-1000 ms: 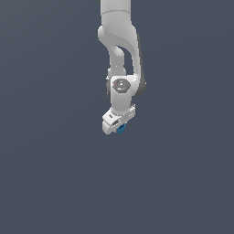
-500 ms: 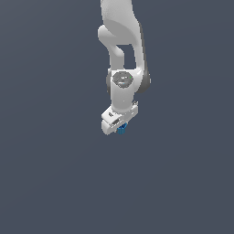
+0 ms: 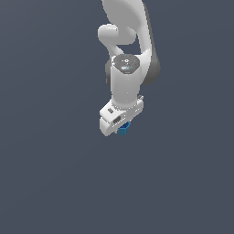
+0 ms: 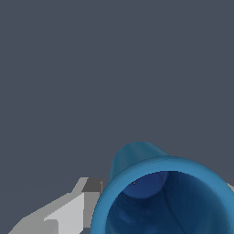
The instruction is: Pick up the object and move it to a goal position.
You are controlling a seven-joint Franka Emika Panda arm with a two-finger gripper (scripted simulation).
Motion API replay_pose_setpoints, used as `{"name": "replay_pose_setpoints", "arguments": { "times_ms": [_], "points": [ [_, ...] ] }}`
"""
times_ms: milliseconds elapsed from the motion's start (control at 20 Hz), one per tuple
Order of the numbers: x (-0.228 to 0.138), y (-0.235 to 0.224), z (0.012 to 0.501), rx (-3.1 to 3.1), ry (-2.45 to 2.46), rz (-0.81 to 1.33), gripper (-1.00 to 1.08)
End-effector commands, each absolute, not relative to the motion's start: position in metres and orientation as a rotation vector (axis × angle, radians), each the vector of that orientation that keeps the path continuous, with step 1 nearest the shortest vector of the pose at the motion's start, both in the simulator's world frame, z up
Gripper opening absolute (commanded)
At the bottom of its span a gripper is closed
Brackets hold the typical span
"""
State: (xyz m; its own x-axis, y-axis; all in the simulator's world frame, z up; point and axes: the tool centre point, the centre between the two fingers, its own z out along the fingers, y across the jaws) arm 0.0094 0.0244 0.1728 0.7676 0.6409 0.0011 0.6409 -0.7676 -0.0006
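Note:
The object (image 3: 124, 130) is a tiny bright-blue cup-like piece that peeks out under the white hand of my gripper (image 3: 120, 126) in the exterior view. The gripper is shut on it, and most of the piece is hidden by the hand. The wrist view shows the object (image 4: 160, 192) very close, with its open ridged rim facing the camera and its dark blue inside visible. One of the fingers (image 4: 68, 214) lies pressed against its side. No goal marker shows in either view.
The white arm (image 3: 128, 41) reaches down from the top of the exterior view. Around it lies only a plain dark grey surface (image 3: 50, 173).
The gripper and the blue object stay at almost the same spot in the exterior view. The wrist and the links above it have shifted upward in the picture and look larger.

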Motion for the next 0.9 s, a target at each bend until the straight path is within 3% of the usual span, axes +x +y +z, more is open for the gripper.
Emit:
{"name": "replay_pose_setpoints", "arguments": {
  "times_ms": [0,850],
  "points": [
    [0.022,0.026,0.194,-2.952,-1.071,-0.002,-1.00],
    [0.087,0.031,0.287,-2.953,-1.070,0.000,-1.00]
  ]
}}
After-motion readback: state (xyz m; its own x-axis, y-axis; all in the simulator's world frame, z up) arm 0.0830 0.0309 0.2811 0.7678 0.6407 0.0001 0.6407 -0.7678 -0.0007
